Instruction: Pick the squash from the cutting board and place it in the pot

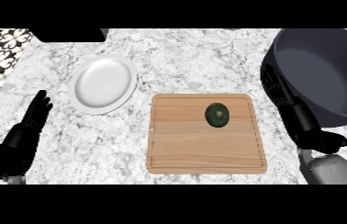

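Note:
A small dark green squash (217,115) lies on the upper right part of the wooden cutting board (203,149). The big dark grey pot (318,71) stands at the right edge of the counter, partly cut off by the view. My right hand (298,120) is open, its fingers stretched up along the pot's left wall, to the right of the board and apart from the squash. My left hand (27,126) rests open at the far left edge, fingers up.
A white plate (103,84) sits left of the board on the marble counter. A dark block (68,34) stands at the back left, next to a patterned tile patch (13,46).

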Motion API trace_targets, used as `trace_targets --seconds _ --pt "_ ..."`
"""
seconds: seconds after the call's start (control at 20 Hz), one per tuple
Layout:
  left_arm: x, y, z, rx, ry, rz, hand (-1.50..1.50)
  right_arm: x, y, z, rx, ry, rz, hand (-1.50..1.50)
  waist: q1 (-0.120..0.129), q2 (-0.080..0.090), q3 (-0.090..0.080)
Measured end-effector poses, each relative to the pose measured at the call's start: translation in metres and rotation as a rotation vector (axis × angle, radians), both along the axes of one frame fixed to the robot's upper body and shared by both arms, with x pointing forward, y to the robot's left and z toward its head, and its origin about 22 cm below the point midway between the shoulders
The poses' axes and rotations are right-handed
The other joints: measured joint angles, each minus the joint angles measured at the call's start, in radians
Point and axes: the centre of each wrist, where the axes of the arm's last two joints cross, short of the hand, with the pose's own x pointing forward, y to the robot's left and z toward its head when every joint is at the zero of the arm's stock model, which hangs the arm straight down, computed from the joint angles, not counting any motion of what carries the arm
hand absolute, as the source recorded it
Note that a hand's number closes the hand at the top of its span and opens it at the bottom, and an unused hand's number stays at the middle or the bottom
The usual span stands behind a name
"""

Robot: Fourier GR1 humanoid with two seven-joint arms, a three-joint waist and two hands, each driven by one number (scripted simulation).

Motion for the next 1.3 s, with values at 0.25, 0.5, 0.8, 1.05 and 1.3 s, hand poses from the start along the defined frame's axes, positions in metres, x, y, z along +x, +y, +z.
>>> trace_targets --seconds 0.25,0.5,0.8,1.05,1.3 --pt "0.024 -0.015 0.024 -0.052 -0.076 0.015 0.00 0.013 -0.031 0.000 -0.005 -0.063 -0.210 1.50 0.004 0.005 0.004" --pt "0.041 -0.031 0.044 -0.132 -0.111 0.020 0.00 0.014 -0.063 -0.012 -0.242 -0.130 -0.467 -1.50 0.005 0.004 -0.006" --pt "0.057 -0.043 0.059 -0.174 -0.105 0.017 0.00 0.000 -0.049 -0.043 -0.238 -0.299 -0.549 -1.50 0.008 -0.005 -0.008" --pt "0.058 -0.047 0.064 -0.180 -0.101 0.023 0.00 -0.012 -0.035 -0.025 -0.309 -0.257 -0.491 -1.50 0.005 0.000 0.000" --pt "0.060 -0.048 0.066 -0.181 -0.095 0.016 0.00 -0.010 -0.029 -0.001 -0.457 -0.075 -0.359 -1.50 0.010 0.001 0.000"
